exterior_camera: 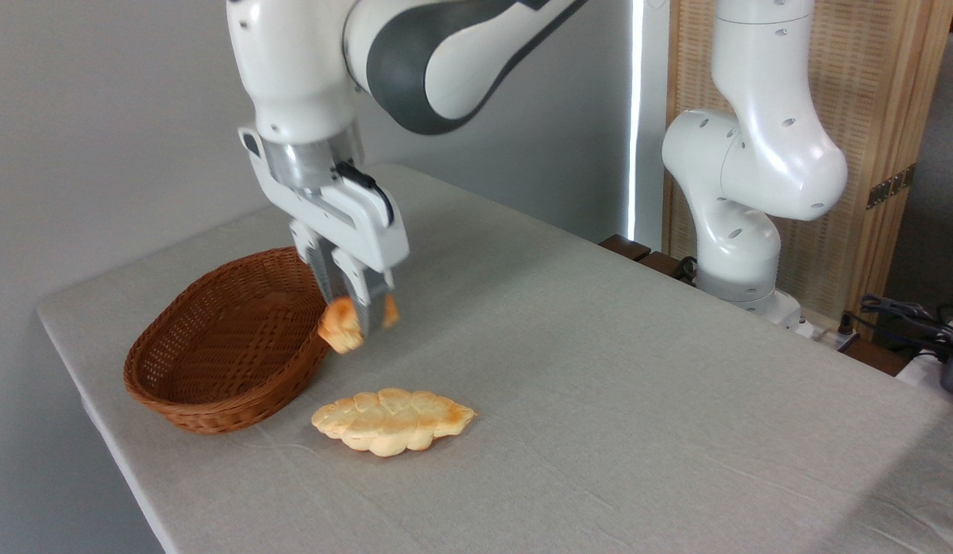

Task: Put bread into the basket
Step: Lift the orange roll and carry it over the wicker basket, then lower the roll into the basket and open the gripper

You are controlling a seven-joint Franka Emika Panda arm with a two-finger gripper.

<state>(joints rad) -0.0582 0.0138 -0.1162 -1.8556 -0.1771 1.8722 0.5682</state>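
Note:
The bread, a small golden-orange bun, hangs in the air just off the right rim of the basket. My gripper is shut on it, its fingers pointing down and covering the bun's middle. The basket, an oval of brown wicker with low sides, sits on the left part of the table and holds nothing that I can see. The bun is slightly blurred.
A flat, pale, leaf-shaped loaf lies on the grey cloth in front of the basket's right end. The arm's white base stands at the table's far right edge. The table's left edge runs close beside the basket.

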